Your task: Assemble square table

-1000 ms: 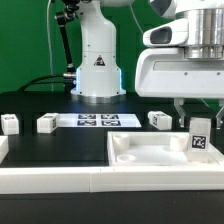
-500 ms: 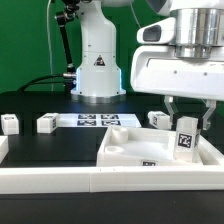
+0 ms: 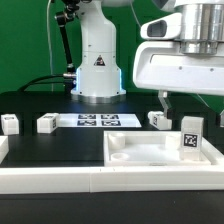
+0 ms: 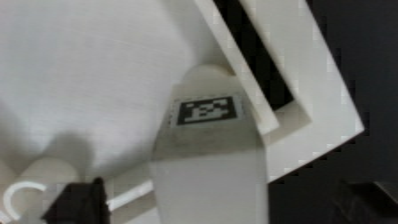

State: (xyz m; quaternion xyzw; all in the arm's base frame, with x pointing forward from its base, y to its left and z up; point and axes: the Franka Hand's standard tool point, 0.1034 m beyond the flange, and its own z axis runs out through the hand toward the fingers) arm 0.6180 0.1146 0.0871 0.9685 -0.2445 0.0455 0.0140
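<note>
As the hand (image 3: 190,102) hangs wide open and empty, 1 leg (image 3: 190,142) stands in the corner of the tabletop (image 3: 140,166) at the exterior view's right; next, probably, grasp another leg (image 3: 158,119) off the worktop (image 3: 60,150).

The tabletop (image 3: 150,150) looks like smooth white plastic with a faint sheen, as does the leg (image 3: 191,140); its tag (image 4: 210,108) is matt print. The surface (image 3: 60,142) is matt black.

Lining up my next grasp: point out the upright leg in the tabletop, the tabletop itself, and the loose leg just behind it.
upright leg (image 3: 192,138), exterior view, tagged front face.
tabletop (image 3: 150,152), exterior view, bare inner floor.
loose leg (image 3: 158,119), exterior view, the side facing the camera.
</note>
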